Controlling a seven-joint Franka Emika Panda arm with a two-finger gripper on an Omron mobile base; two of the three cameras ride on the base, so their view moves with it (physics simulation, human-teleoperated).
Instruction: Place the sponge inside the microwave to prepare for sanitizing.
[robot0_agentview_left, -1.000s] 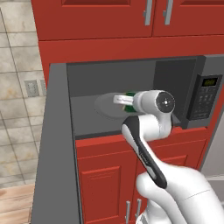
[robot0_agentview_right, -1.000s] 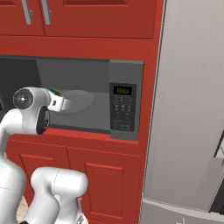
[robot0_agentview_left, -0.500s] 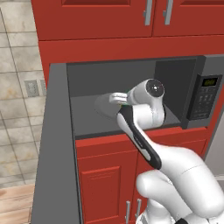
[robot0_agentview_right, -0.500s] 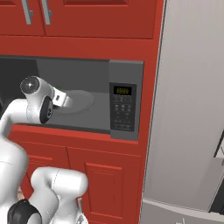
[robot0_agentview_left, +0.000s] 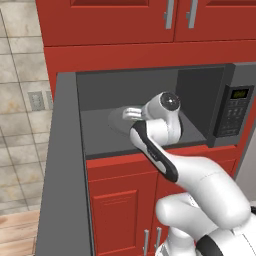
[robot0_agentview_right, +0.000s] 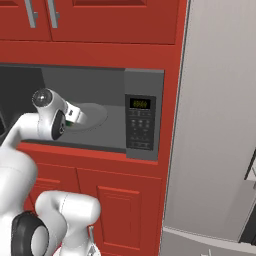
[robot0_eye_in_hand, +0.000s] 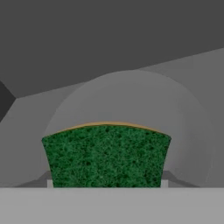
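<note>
I have the tool clamped on the sponge, reaching inside the open microwave. In my hand view the sponge sits at 6 o'clock, over the turntable.

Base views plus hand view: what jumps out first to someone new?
The white arm reaching into the open microwave, set in red cabinets, with the gripper over the round grey turntable. In the hand view, the green-topped sponge sits between the fingers, above the turntable. The keypad's green display glows at the microwave's right.
</note>
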